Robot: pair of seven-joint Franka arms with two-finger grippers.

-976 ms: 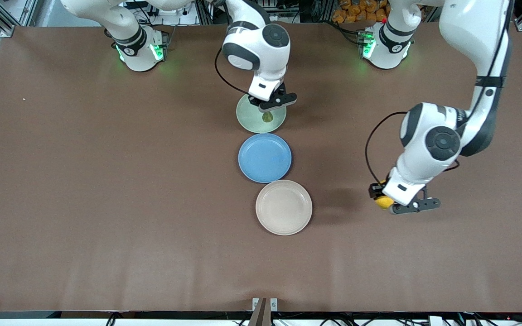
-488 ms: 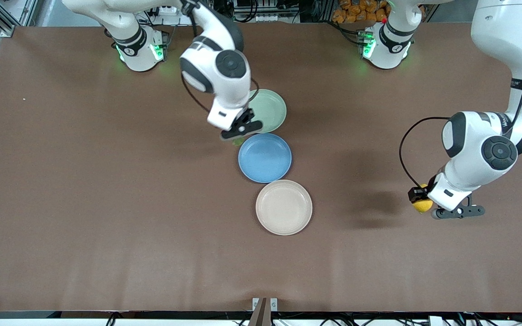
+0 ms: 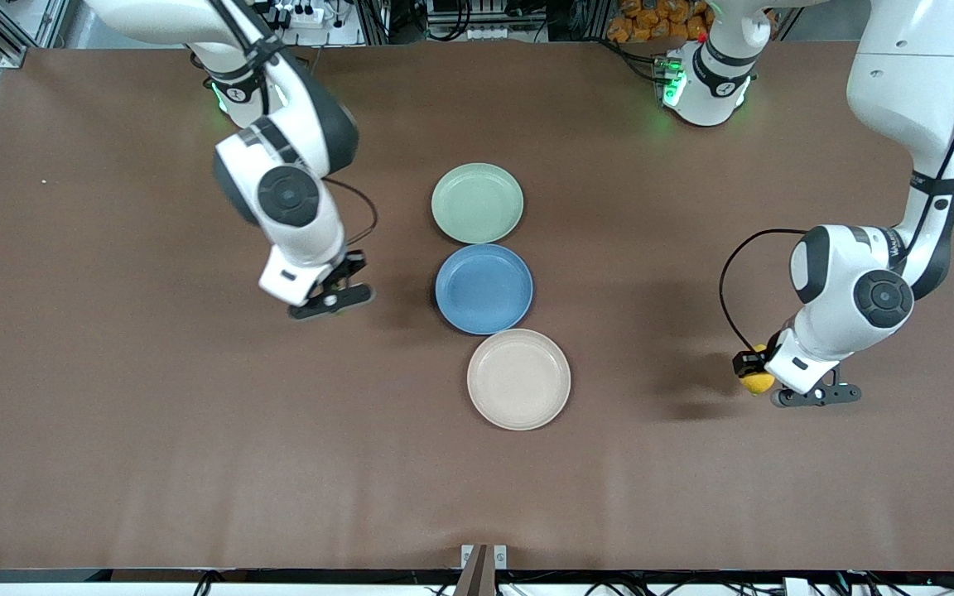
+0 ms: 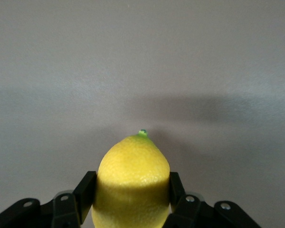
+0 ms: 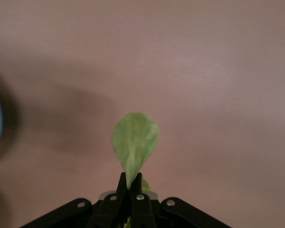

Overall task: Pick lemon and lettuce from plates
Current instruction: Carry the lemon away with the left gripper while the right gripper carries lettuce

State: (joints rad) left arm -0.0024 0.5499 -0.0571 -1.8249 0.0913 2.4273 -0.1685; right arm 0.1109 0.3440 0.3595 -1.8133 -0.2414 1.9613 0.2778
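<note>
Lettuce [image 5: 134, 142], pinched in the right gripper [image 3: 330, 291], has swung off the mint plate [image 3: 477, 203] over bare table [image 3: 154, 414]. Beige plate [image 3: 518, 379] sits empty; the left gripper [image 3: 783, 385] clamps the lemon [image 3: 756, 382] aloft, so both picks look done.

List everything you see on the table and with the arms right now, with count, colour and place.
Mint plate: one, pale green, mid-table, farthest from the front camera.
Blue plate: one, blue, just nearer than the mint plate.
Beige plate: one, cream, nearest of the three.
Lemon: one, yellow, in the left gripper.
Lettuce: one leaf, green, in the right gripper.
Table: one, brown.
Left gripper: shut on the lemon, over bare table toward the left arm's end.
Right gripper: shut on the lettuce, over bare table toward the right arm's end.
</note>
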